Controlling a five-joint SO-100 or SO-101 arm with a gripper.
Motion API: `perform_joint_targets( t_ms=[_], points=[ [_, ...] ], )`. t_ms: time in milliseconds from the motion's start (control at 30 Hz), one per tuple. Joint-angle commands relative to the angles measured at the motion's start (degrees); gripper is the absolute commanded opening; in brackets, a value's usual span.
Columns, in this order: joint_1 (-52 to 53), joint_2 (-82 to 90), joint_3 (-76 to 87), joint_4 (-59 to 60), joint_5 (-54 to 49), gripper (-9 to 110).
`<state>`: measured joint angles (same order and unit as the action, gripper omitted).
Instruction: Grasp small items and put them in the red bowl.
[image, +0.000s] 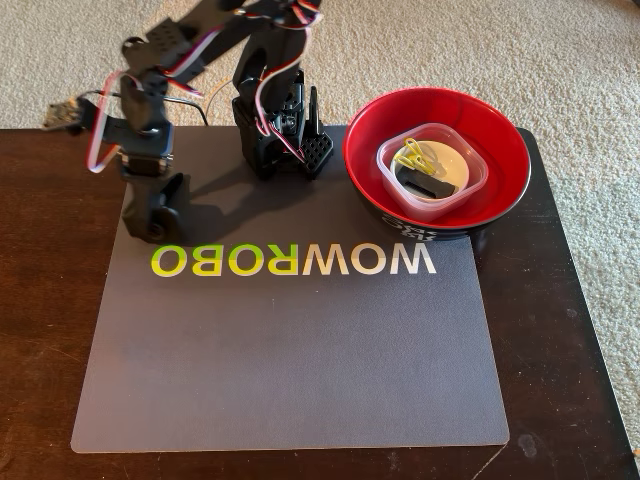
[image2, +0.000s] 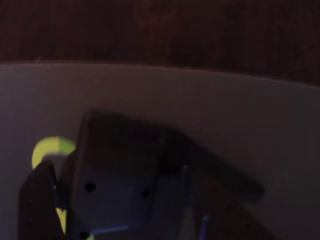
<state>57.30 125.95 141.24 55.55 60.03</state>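
red bowl (image: 437, 165) holding clear square plastic container (image: 432, 170), gripper (image: 165, 205) on mat (image: 290, 340)

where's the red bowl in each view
Fixed view: the red bowl sits upper right, at the mat's top right corner, holding a clear container.
Wrist view: not in it.
Shared landmark: the grey mat with yellow-green lettering; in the wrist view the mat fills the middle and a lettering fragment shows lower left.
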Motion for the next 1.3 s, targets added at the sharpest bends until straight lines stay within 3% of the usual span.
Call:
perform_joint_targets(
  t_ms=[0,267,733,933,1100,1267],
  points=[
    [-5.36,13.36,5.80,-0.09,-2.37,32],
    [-5.80,13.10,8.26,0.09,1.67,31],
    [-7.38,11.25,6.68,0.44,1.32,0],
    [-10.02,13.10,6.50,2.29,0.79,0],
    [-18.90,17.93,2.81,7.47,-5.63,0],
    [-36.04,15.12,-15.38,19.51,-18.63,0]
  ],
)
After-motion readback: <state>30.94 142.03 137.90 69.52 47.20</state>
